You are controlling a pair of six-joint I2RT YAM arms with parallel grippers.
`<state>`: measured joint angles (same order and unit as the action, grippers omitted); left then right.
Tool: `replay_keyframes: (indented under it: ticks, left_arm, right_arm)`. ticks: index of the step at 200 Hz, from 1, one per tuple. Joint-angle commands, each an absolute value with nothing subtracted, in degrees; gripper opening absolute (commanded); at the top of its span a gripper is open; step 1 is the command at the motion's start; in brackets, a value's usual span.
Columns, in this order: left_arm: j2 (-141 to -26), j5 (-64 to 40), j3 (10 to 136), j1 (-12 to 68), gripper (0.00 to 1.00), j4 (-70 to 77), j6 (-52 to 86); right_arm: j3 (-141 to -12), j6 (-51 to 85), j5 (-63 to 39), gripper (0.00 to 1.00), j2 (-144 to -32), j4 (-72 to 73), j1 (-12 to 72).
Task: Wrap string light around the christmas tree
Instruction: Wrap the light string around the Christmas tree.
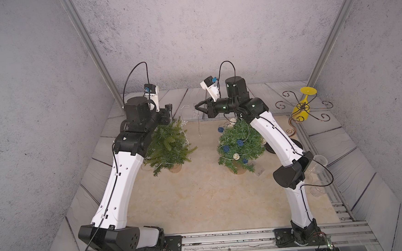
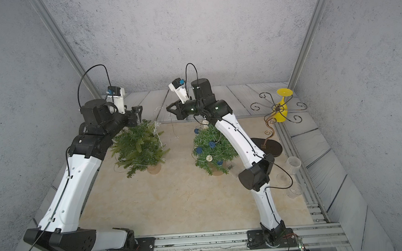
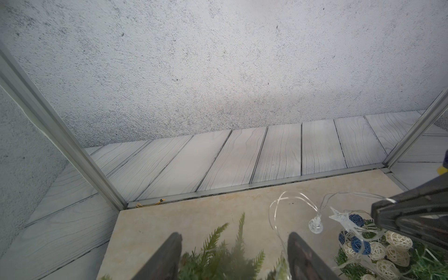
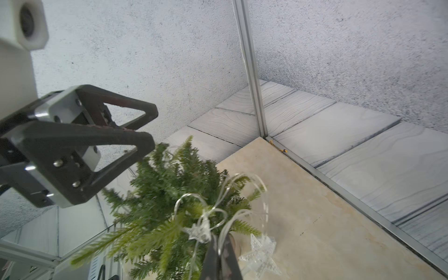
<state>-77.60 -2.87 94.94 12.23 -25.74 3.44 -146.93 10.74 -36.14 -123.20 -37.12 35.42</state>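
Christmas tree [image 1: 169,147]: small, green, upright. String light [image 4: 202,231]: clear wire with star-shaped bulbs, looped loosely around the tree's top and lower branches; 1 strand hangs beside it.

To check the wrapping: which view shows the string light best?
The right wrist view: close up, the string light loops with two stars by the tree, its wire in the shut right gripper. The left wrist view shows a loop, a bulb, a star. Both top views show only a faint thread.

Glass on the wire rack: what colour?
The glass is yellow; clearest in a top view.
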Motion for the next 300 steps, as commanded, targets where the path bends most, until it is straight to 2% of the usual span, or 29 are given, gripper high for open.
replay_keyframes:
  ticks: [1,40,88,117,167,209,231,241,246,256,263,268,290,296,300]
  left_arm:
    - [-74.0,-4.0,92.9,12.0,0.69,-22.5,5.3]
    - [-65.5,-16.4,88.1,12.9,0.65,-20.1,3.9]
    - [-62.1,-30.3,80.5,17.6,0.60,-16.6,5.4]
    - [-63.9,-19.5,80.2,24.9,0.64,-18.9,1.5]
    - [-68.1,-12.1,78.3,28.3,0.67,-15.3,1.8]
    - [-70.0,-10.7,76.2,30.4,0.65,-7.5,2.2]
    - [-70.3,-9.1,73.7,30.8,0.57,-3.0,3.9]
    - [-70.2,-9.2,72.2,31.0,0.49,-0.4,4.4]
    - [-70.1,-9.2,71.6,31.0,0.43,0.2,4.5]
    - [-70.2,-9.1,71.2,31.2,0.20,0.6,5.0]
    - [-70.0,-9.0,71.1,31.1,0.11,0.2,5.4]
    - [-69.8,-9.2,70.9,31.1,0.08,0.3,5.7]
    - [-68.4,-11.1,69.2,31.1,0.09,1.7,7.5]
    - [-68.1,-11.7,68.9,31.1,0.00,1.7,7.7]
    - [-68.0,-12.0,68.8,31.1,0.00,1.5,7.9]
  right_arm:
    - [-147.7,12.5,-39.9,0.00,-119.3,-37.7,35.5]
    - [-147.2,15.8,-42.0,0.00,-118.0,-36.4,34.7]
    - [-146.1,18.3,-43.3,0.00,-116.5,-35.3,34.7]
    - [-144.2,20.1,-44.6,0.00,-114.9,-33.6,34.7]
    - [-140.1,23.3,-47.9,0.00,-111.4,-29.6,34.7]
    - [-138.5,26.4,-50.3,0.00,-110.7,-27.0,34.7]
    - [-137.8,28.2,-51.9,0.00,-110.2,-25.5,34.7]
    - [-137.2,28.5,-52.2,0.00,-109.8,-25.0,34.6]
    - [-136.6,28.8,-52.4,0.00,-109.5,-24.6,34.7]
    - [-135.6,28.8,-52.3,0.00,-109.0,-24.1,34.6]
    - [-135.1,28.5,-52.0,0.00,-108.5,-24.0,34.7]
    - [-134.9,28.3,-51.7,0.00,-108.3,-24.1,34.6]
    - [-134.3,28.0,-51.2,0.00,-107.9,-24.1,34.6]
    - [-134.2,28.1,-51.3,0.00,-107.9,-24.0,34.7]
    - [-134.1,28.2,-51.3,0.00,-107.9,-23.9,34.6]
